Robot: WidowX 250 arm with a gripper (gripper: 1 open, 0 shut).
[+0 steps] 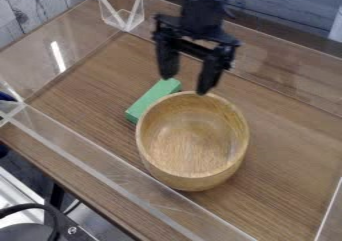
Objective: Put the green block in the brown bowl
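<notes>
- The step in hand looks like the approach to the green block (154,101); it lies flat on the wooden table (94,75), its near end touching or just beside the far-left rim of the brown bowl (194,140)
- The gripper (186,73) hangs above the block's far end, pointing down, its two fingers spread wide and holding nothing
- To do this well, I would centre the fingers over the middle of the block, not over its end, so it does not pivot when pinched
- The fingers should straddle the block's narrow width, since its length may be too much for the opening; a turn of the wrist may be needed
- The bowl rim crowds the block's near end, so a grip towards the middle or far half keeps the fingers off the wood
- Descend straight, close only once the tips are beside the block, then lift clear of the rim before moving over the bowl
- Count: one green block, one brown bowl, one gripper with two fingers, one clear plastic wall (80,170) around the table
</notes>
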